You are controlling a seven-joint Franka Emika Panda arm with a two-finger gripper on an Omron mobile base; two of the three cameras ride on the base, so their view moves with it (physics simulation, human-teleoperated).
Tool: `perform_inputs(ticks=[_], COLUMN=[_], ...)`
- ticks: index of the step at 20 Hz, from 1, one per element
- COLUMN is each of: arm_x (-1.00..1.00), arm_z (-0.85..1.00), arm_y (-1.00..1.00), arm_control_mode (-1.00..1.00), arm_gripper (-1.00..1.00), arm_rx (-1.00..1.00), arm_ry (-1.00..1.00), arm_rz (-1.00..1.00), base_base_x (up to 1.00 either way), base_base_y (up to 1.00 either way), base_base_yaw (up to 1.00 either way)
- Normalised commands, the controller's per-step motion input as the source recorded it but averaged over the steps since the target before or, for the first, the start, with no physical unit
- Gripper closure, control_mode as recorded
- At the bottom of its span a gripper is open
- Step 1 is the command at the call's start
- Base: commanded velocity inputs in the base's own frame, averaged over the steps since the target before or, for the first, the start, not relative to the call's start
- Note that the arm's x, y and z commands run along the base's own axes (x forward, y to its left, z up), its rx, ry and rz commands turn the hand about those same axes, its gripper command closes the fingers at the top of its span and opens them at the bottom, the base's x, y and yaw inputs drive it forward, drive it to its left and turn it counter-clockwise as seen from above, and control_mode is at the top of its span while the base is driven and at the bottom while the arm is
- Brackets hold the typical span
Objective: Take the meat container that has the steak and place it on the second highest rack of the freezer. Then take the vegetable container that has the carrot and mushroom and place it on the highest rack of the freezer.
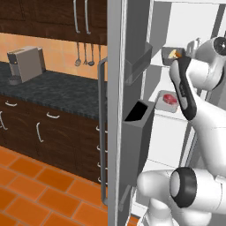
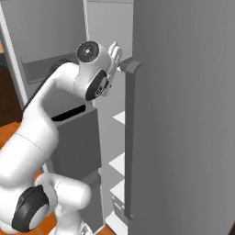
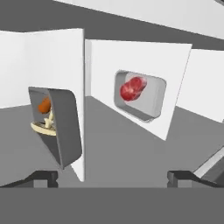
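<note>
The freezer (image 1: 159, 26) stands open with my arm reaching into it. The vegetable container (image 1: 169, 54) sits on an upper white shelf, and the carrot (image 1: 176, 54) shows at its edge. One shelf lower lies the meat container (image 1: 169, 99) with the red steak (image 1: 170, 98). The hand view is rolled, so the shelves stand upright. There the vegetable container (image 3: 59, 127) holds the carrot (image 3: 44, 105) and the mushroom (image 3: 43, 127) at left. The meat container (image 3: 141, 95) with the steak (image 3: 132, 88) is at centre. My gripper (image 3: 112, 178) is open and empty, a short way back from both trays.
The open freezer door (image 1: 132, 66) with its bins (image 1: 137, 115) and long bar handle (image 1: 102, 132) stands left of the arm. A grey panel (image 2: 183, 114) with a bar handle (image 2: 131, 137) is close on the right. A dark counter with a grey appliance (image 1: 25, 64) lies further left.
</note>
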Motion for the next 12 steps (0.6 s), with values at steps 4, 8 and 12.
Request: perform_inputs(ticks=[4, 8, 12], arm_x=[-1.0, -0.98, -0.49], arm_z=[-0.14, -0.74, -0.8], arm_y=[0.0, 0.1, 0.21], arm_control_mode=[-1.0, -1.0, -1.0], arm_gripper=[-1.0, -1.0, -1.0], arm_rx=[0.0, 0.0, -0.05], arm_ry=[0.04, 0.0, 0.1], arm_rz=[0.0, 0.0, 0.01], base_base_x=[0.0, 0.0, 0.0], base_base_y=[0.0, 0.0, 0.0], base_base_yaw=[0.0, 0.0, 0.0])
